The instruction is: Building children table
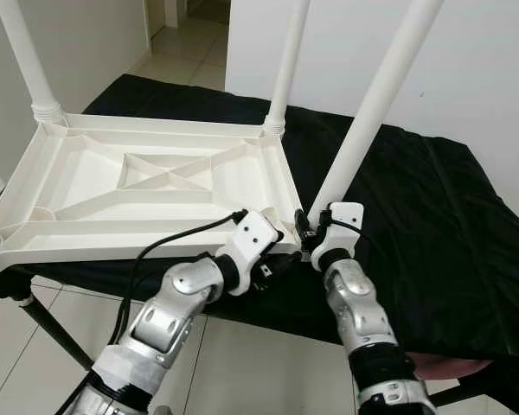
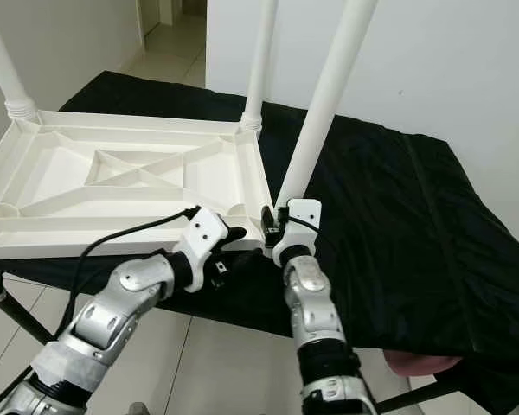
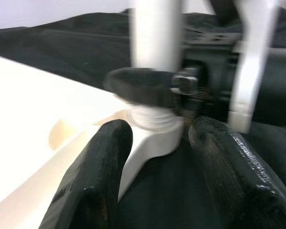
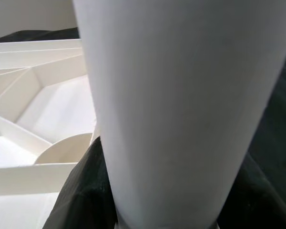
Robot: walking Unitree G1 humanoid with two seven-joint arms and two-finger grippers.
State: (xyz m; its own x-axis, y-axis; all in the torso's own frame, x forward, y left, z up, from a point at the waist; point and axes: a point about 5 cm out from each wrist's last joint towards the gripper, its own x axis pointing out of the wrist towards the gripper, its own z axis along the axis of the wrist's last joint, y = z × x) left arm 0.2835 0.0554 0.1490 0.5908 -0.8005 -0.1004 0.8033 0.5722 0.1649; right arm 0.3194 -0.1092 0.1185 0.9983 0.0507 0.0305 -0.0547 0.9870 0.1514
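Lying upside down on a black cloth (image 1: 415,216), the white plastic children table top (image 1: 147,186) shows its ribbed underside, with a diagonal cross of ribs in the middle panel. White legs rise from its corners: a far-left leg (image 1: 22,56), a far-right leg (image 1: 287,65), and the near-right leg (image 1: 376,99), which leans away to the right as it climbs out of its corner socket. At that near-right corner both arms meet. The right gripper (image 1: 310,232) is at the foot of the leaning leg; in the right wrist view the leg (image 4: 181,109) stands just before the camera, and in the left wrist view one of the right gripper's black fingers (image 3: 143,86) lies against the tube just above its threaded collar, pinching the leg. The left gripper (image 3: 155,157) has its two fingers spread, one to each side of the corner socket (image 3: 152,136), at the table top's near edge. A black cable (image 1: 177,238) loops from the left wrist across the near rim. The cloth covers a support with a dark leg (image 1: 52,333) showing below at left; the table top overhangs it at the near-left. Beyond lie a tiled floor (image 1: 186,52), a white wall (image 1: 484,69) close behind on the right, and an open doorway (image 1: 199,13) at the far left.
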